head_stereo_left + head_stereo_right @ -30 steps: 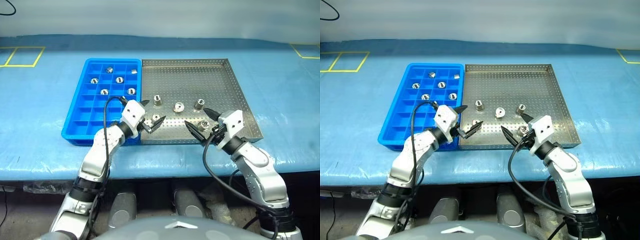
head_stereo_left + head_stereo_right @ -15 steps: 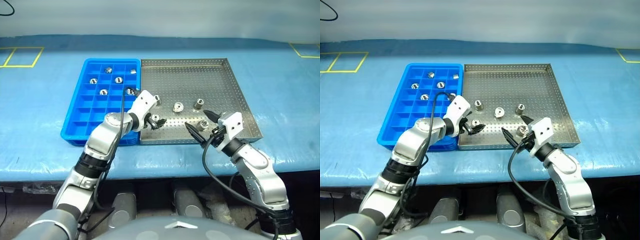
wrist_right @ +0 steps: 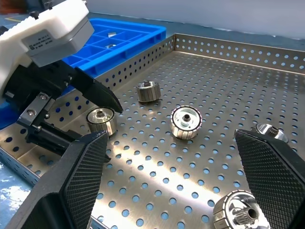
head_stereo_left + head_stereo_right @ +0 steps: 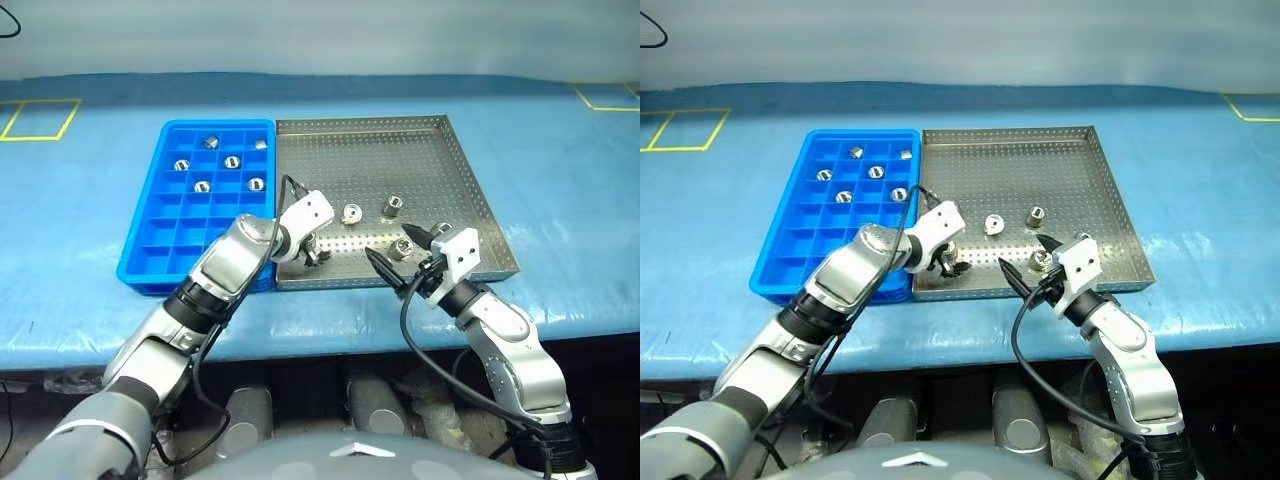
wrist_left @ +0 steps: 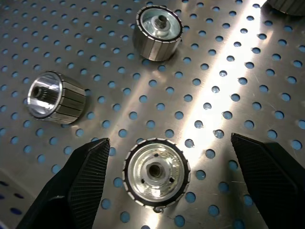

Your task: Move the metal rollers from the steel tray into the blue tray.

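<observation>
While the left gripper [image 5: 164,176] hangs spread wide over the steel tray [image 4: 400,150], its wrist view catches one ribbed, hollow-centred roller [image 5: 156,172] standing between the black textured fingers [image 5: 90,171], untouched. From the head, that roller is mostly hidden under the gripper. Right gripper [image 4: 400,256] is spread too, empty, near the tray's front rim. Count them: five metal rollers [image 4: 351,212] on the perforated steel floor, six more sitting in the blue tray [image 4: 160,240], one per square plastic compartment, all toward its far end.
</observation>
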`<state>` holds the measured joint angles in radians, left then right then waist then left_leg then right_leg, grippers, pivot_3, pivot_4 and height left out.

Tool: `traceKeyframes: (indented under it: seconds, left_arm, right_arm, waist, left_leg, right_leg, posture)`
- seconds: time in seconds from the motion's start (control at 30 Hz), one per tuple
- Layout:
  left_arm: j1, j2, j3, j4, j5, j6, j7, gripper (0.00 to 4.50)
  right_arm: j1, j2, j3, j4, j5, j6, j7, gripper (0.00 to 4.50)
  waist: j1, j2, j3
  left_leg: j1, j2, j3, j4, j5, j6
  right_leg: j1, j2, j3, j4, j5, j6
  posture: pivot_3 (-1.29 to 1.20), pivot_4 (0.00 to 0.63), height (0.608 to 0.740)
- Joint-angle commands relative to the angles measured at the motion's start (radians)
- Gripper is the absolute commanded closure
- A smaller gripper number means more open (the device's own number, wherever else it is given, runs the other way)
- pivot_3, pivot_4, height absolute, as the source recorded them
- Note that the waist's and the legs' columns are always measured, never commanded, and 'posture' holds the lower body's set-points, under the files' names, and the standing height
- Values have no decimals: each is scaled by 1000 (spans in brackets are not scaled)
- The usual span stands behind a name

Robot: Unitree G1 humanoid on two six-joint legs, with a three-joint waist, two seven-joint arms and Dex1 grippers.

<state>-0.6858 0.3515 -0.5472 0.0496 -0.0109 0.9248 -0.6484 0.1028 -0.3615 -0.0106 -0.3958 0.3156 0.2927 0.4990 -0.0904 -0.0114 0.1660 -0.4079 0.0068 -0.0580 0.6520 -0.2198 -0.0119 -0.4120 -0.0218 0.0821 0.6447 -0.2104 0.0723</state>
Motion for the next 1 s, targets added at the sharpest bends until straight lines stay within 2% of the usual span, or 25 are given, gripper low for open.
traceKeyframes:
  seconds: [0.03, 0.2, 0.3, 0.47, 0.53, 0.7, 0.9, 1.0]
  left_arm:
    - [-36, 19, -27, 57, 20, -13, -52, 0]
    - [-71, 17, -24, 124, 48, -39, -60, 0]
    - [-75, 24, -30, 135, 62, -53, -64, 667]
    - [-65, 24, -26, 127, 73, -71, -84, 2347]
    - [-61, 23, -26, 119, 73, -67, -88, 2780]
    - [-36, -24, 62, 95, 35, -44, -32, 2776]
    - [50, -120, 283, -48, -69, 30, 67, 2776]
    - [112, -189, 414, -160, -99, 11, 181, 2776]
  right_arm:
    - [-3, -1, -6, -40, -1, -18, -4, 10]
    - [0, 2, -5, -42, -3, -20, -9, 10]
    - [6, 3, -6, -45, -3, -22, -12, 0]
    - [3, 6, -4, -42, -5, -21, -14, 0]
    - [1, 7, -4, -41, -5, -21, -14, 0]
    - [-7, 6, -6, -37, -3, -18, -10, 0]
    - [-14, 7, -2, -32, 2, -9, -1, 0]
    - [-19, 7, -1, -24, 2, -7, 5, 0]
  waist:
    - [-2, 0, 0]
    - [-2, 0, 0]
    - [-4, 0, 0]
    - [-5, 0, 0]
    - [-5, 0, 0]
    - [-5, 0, 0]
    - [-1, 0, 0]
    - [5, 0, 0]
  left_leg:
    - [0, 0, 0, 0, 0, 0]
    - [0, 0, 0, 0, 0, 0]
    - [0, 0, 0, 0, 0, 0]
    - [0, 0, 0, 0, 0, 0]
    - [0, 0, 0, 0, 0, 0]
    - [0, 0, 0, 0, 0, 0]
    - [-2, 0, 0, 0, 0, 0]
    - [-2, 0, 0, 0, 0, 0]
  right_leg:
    - [0, 0, 0, 0, 0, 0]
    - [0, 0, 0, 0, 0, 0]
    - [0, 0, 1, 0, 0, 0]
    - [0, 0, 1, 0, 0, 0]
    - [0, 0, 1, 0, 0, 0]
    - [0, 0, 1, 0, 0, 0]
    - [-2, 0, 1, 0, 1, 1]
    - [-2, 0, 1, 0, 3, 6]
  posture:
    - [-116, 150, 740]
    - [-121, 150, 740]
    - [-121, 150, 740]
    - [-123, 150, 740]
    - [-120, 150, 740]
    - [-104, 150, 740]
    - [-92, 150, 740]
    - [-77, 150, 740]
